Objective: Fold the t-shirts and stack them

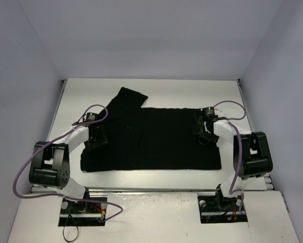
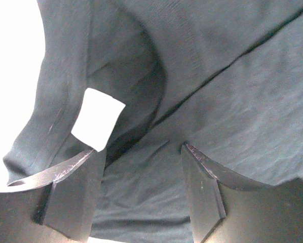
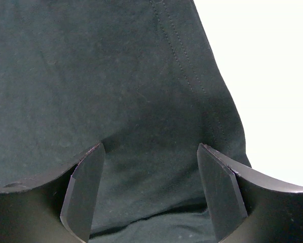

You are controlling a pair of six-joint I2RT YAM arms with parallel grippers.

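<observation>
The left gripper (image 1: 97,135) is at the left edge of the black t-shirt (image 1: 156,142), jaws apart over rumpled cloth beside a white label (image 2: 97,119). The shirt lies spread on the white table (image 1: 192,92). The right gripper (image 1: 204,132) is at its right edge, jaws also apart over the hem.

t-shirt (image 2: 227,76) cropped in wrist views, tag (image 2: 98,119) unreadable

black t-shirt (image 1: 156,139) is lying sideways across the white counter (image 1: 156,88), mostly one dark rectangle with a sleeve poking out at the far left. collar end's a bit bunched, little white tag (image 2: 98,119) showing.
</observation>
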